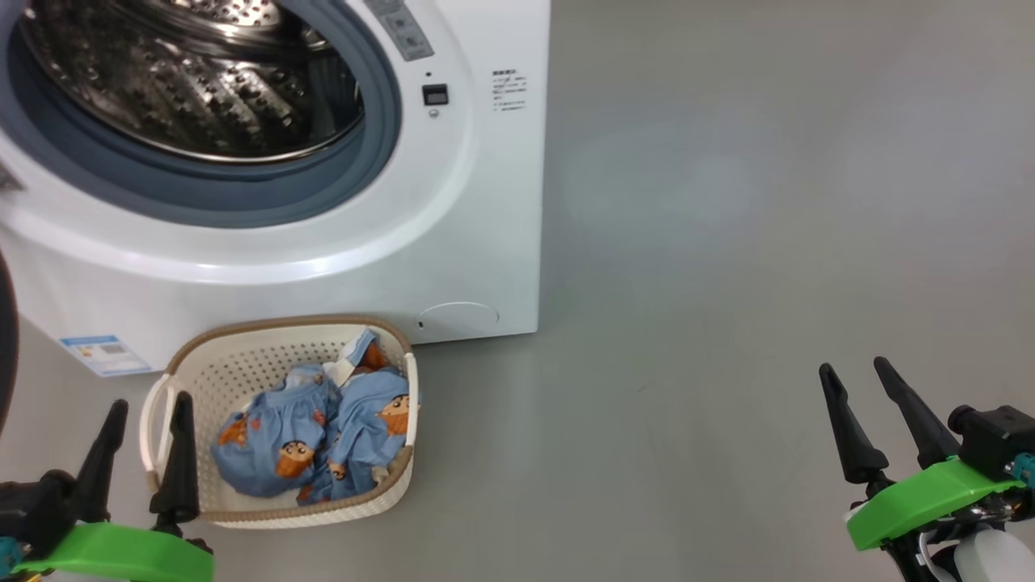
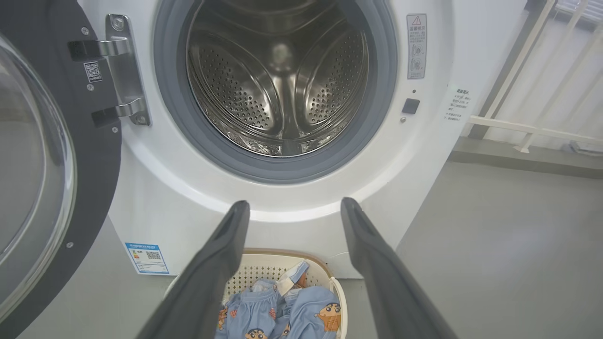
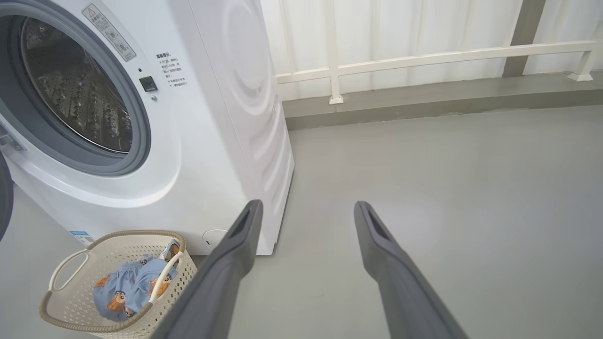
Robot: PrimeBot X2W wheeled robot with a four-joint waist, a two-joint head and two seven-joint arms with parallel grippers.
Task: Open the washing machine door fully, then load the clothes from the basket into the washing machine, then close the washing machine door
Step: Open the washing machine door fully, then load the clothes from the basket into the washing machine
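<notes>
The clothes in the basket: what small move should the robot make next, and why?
Probably lower the left gripper, open and empty close to the basket, onto the clothes. The washing machine door already stands swung wide, the drum looks empty, and the clothes lie in the basket.

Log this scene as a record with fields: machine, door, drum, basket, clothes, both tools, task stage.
washing machine: white front-loader on grey floor
washing machine door: swung open to the left
drum: steel, no clothes seen inside
basket: cream, on the floor before the machine
clothes: blue printed garments heaped in the basket
left tool: open, empty, beside the basket's left end
right tool: open, empty, over the floor right of the basket
stage: door open, loading not begun
</notes>
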